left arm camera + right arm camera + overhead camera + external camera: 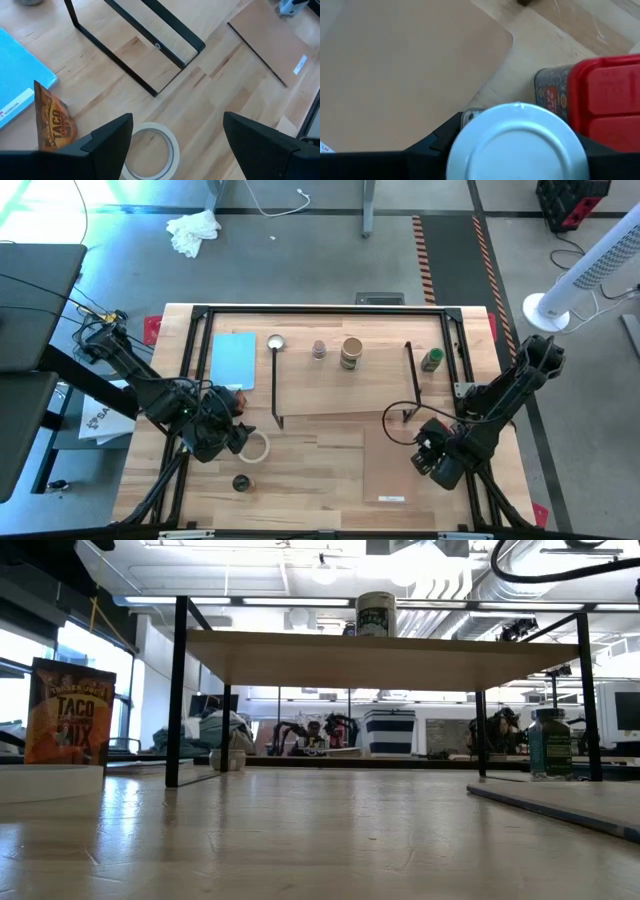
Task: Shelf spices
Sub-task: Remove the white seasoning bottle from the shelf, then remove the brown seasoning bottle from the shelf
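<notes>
A white-topped jar (519, 141), apparently clasped in the right tool (440, 460), is held low at the table's right front, the shelf (340, 385) lying just beyond it; the left tool (215, 435) is spread wide.

Shelf (340, 385): pale plank top, black wire ends; 3 jars upright on it. Green-lid jar (432, 360) beside right end. Dark jar (240, 482) on table front-left

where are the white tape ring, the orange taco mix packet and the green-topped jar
white tape ring (152, 150): left wrist view, on its flat upper rim
orange taco mix packet (69, 712): low view, on its printed front
green-topped jar (432, 360): high view, on its top
</notes>
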Tool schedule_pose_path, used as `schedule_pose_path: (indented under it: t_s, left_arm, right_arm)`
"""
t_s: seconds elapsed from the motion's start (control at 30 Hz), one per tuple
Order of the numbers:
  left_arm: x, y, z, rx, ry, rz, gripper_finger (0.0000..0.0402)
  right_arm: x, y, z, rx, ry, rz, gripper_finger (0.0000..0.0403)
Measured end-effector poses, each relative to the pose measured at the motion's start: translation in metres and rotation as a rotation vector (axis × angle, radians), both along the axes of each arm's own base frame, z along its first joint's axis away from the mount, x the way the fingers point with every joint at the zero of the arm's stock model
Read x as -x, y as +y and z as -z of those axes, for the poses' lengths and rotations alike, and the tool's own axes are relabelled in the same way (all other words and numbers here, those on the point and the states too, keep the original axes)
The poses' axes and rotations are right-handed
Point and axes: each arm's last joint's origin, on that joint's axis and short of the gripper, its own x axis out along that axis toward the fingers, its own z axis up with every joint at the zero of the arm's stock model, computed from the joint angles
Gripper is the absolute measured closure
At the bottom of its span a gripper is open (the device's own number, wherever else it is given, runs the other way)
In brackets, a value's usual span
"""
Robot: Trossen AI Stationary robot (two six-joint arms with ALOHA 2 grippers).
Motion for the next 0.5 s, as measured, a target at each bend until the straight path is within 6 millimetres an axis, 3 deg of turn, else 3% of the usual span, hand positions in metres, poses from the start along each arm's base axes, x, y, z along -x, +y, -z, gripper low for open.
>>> schedule_pose_path:
  t_s: [0.13,0.3,0.5]
  left_arm:
    - [-0.0021,0.0029,0.0001,0.006,0.006,-0.015,0.0094]
    - [-0.0035,0.0050,0.0004,0.013,0.013,-0.024,0.0094]
    - [-0.0032,0.0053,0.0006,0.009,0.017,-0.024,0.0094]
  right_arm:
    - [-0.0005,-0.0004,0.0005,0.015,-0.008,-0.022,0.0212]
    - [0.0006,0.0004,0.0021,-0.006,0.033,-0.049,0.0121]
    - [-0.0017,0.0046,-0.0012,-0.070,0.012,-0.116,0.0098]
